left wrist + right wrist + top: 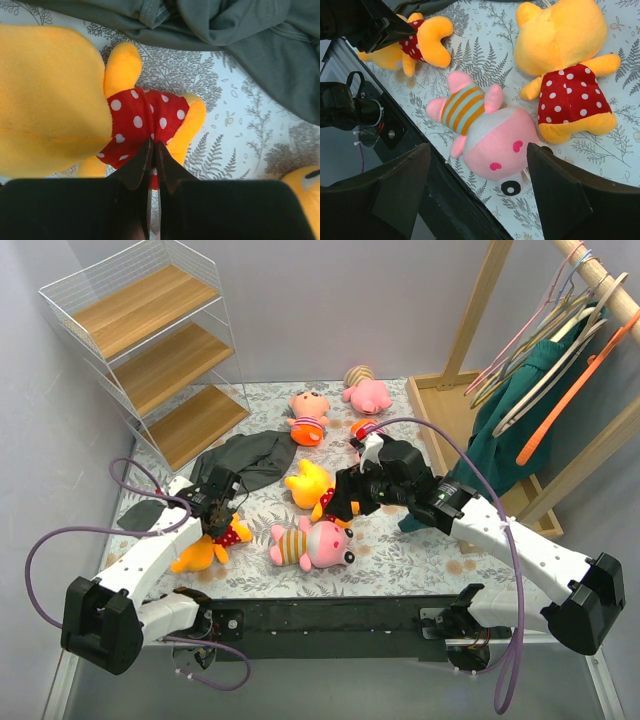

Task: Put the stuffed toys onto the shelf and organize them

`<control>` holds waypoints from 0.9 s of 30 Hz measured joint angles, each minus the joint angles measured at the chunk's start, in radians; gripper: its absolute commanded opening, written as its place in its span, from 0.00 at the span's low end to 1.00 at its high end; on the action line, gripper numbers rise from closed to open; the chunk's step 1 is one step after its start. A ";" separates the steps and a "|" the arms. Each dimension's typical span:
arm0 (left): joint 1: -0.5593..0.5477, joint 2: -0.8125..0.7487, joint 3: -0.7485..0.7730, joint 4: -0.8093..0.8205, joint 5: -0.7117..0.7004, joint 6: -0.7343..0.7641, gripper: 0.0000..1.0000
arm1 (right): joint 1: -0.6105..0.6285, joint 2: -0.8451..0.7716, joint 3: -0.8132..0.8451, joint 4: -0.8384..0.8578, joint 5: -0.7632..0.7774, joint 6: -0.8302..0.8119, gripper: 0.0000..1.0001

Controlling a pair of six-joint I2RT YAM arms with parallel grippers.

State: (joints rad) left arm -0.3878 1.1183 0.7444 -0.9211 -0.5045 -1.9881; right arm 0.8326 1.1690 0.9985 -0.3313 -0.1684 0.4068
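The shelf (150,350) stands at the far left corner of the table (420,552), the clothes rack (560,380) stands along the table's right side, and the cloth (250,455) lies just in front of the shelf. To the right of the cloth lies the doll (308,415), with the far pig (368,390) to its right and slightly behind it. The centre bear (305,485) lies in front of the doll, the near pig (315,543) just in front of that bear, and the near-left bear (200,552) lies to the left of the near pig, in front of the cloth.

Bright, even, diffuse light; shadows are faint. In the left wrist view the left hand (153,150) at 6 o'clock looks blurred and dark.
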 measured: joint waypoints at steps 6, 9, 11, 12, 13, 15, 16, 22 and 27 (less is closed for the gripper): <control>0.000 -0.051 0.095 -0.019 0.006 -0.002 0.00 | 0.000 -0.003 0.000 0.029 -0.023 0.001 0.84; 0.000 -0.095 0.164 -0.010 0.031 0.010 0.00 | 0.000 -0.002 0.000 0.072 -0.047 0.005 0.83; 0.000 -0.127 0.203 0.021 0.063 0.035 0.00 | 0.000 -0.003 -0.010 0.130 -0.069 0.009 0.83; 0.000 -0.144 0.223 0.043 0.089 0.053 0.00 | 0.000 -0.003 -0.021 0.169 -0.079 0.011 0.83; 0.000 -0.154 0.237 0.056 0.107 0.064 0.00 | 0.000 -0.004 -0.037 0.216 -0.091 0.013 0.83; 0.000 -0.178 0.271 0.097 0.158 0.087 0.00 | 0.000 -0.008 -0.081 0.319 -0.117 0.022 0.86; 0.000 -0.186 0.285 0.110 0.176 0.093 0.00 | 0.000 -0.009 -0.096 0.358 -0.124 0.024 0.86; 0.000 -0.214 0.389 0.237 0.323 0.114 0.00 | 0.003 0.004 -0.194 0.707 -0.130 -0.011 0.90; 0.000 -0.219 0.422 0.369 0.458 0.090 0.00 | 0.018 0.096 -0.196 0.941 -0.064 -0.066 0.93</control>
State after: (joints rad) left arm -0.3874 0.8993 1.1664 -0.5518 -0.0467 -1.8980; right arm 0.8505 1.2652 0.8021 0.6094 -0.2321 0.3412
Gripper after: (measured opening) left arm 0.021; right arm 0.911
